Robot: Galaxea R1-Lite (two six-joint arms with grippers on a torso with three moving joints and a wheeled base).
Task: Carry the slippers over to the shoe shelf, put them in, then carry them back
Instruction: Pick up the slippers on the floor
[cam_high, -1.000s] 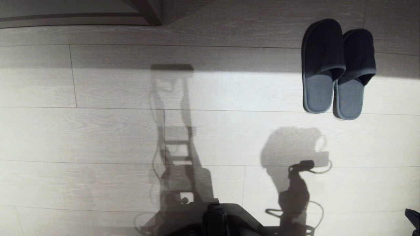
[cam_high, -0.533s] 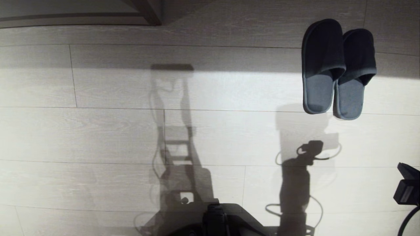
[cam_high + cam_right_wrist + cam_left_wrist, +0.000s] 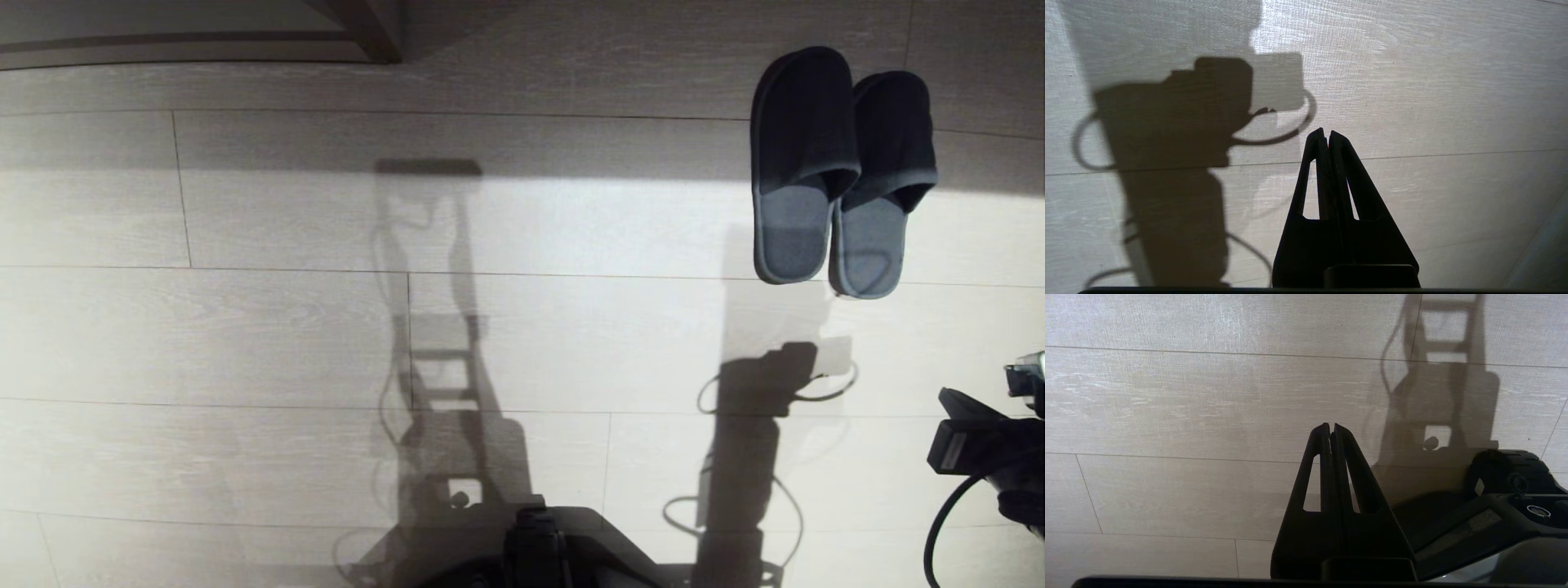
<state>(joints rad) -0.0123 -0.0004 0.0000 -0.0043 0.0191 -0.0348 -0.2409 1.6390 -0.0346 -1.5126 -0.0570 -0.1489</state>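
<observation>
Both end effectors, left [image 3: 1331,425] and right [image 3: 1324,131], are closed (no readable writing).

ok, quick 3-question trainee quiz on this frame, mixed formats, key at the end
1. True or false: the slippers lie side by side on the floor, touching nothing else.
2. Which arm shows at the head view's edge? A) left B) right C) both
3. Fill in: the right gripper is ____ and holds nothing; the left gripper is the same.

Key: 1 true; 2 B; 3 shut
</observation>
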